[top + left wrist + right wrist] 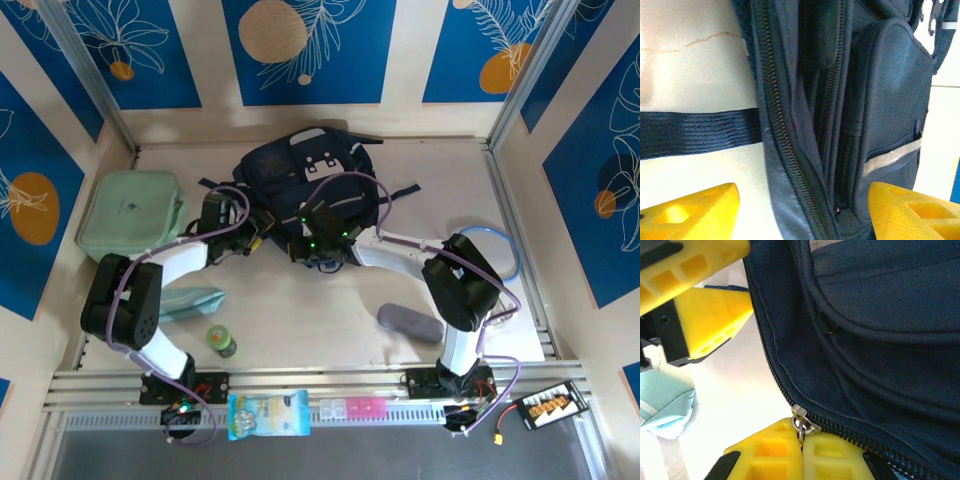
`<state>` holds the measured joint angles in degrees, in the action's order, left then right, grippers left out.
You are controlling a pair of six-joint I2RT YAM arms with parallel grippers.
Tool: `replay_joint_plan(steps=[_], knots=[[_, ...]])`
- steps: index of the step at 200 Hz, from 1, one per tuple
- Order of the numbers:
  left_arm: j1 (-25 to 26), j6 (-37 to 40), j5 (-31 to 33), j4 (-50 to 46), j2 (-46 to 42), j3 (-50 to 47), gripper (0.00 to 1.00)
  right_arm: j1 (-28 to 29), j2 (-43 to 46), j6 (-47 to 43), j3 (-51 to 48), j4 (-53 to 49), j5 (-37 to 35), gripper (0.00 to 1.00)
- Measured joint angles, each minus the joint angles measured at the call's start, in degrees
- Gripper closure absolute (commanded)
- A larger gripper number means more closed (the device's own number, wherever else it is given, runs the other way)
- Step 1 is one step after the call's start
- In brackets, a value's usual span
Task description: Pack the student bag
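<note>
At the far centre of the table (300,320) we find the bag (305,165), lying flat with its straps spread to both sides. The left gripper (805,215) sits at the bag's near left edge. Its yellow fingers (700,212) stand wide apart, released, with a zip line (780,125) and a fold of navy fabric between them. A black strap (695,132) runs left from the bag across the table. The right gripper (802,452) sits at the bag's near edge, just right of the left one, and its jaws are clenched on the metal zip pull (800,421). Left of the bag lies a mint case (130,210). Nearer than it lie a pale blue pouch (190,300) and a green bottle (222,342). A grey case (408,322) lies beside the right arm.
</note>
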<state>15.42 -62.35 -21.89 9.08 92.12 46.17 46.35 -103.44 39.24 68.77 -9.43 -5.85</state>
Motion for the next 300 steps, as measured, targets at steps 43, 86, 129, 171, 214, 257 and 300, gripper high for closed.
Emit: replay_joint_plan(steps=[43,86,129,171,214,257,300], knots=[[0.98,-1.53,-0.85,3.08,4.33,0.66,0.57,0.02,0.00,0.72,0.02,-0.31,0.15,0.98],[1.01,-0.28,0.61,1.77,6.40,3.58,0.73,0.20,-0.33,1.75,2.14,-4.74,-0.72,0.98],[1.27,2.54,2.62,-0.20,6.78,5.07,0.93,2.08,-0.42,1.22,7.45,-15.61,-8.28,1.00],[2.01,4.48,3.45,-2.38,8.50,6.60,0.96,2.56,-0.39,1.31,8.02,-22.93,-13.35,0.99],[2.01,6.12,4.17,-4.28,9.03,7.58,0.96,1.88,0.35,1.75,7.50,-26.75,-16.79,0.99],[2.01,7.41,4.52,-5.31,9.03,7.96,0.96,-2.32,3.65,1.55,4.42,-28.37,-18.43,0.99],[2.01,7.89,4.52,-5.70,9.60,8.85,0.94,-8.85,4.76,1.22,2.67,-29.55,-18.84,0.99]])
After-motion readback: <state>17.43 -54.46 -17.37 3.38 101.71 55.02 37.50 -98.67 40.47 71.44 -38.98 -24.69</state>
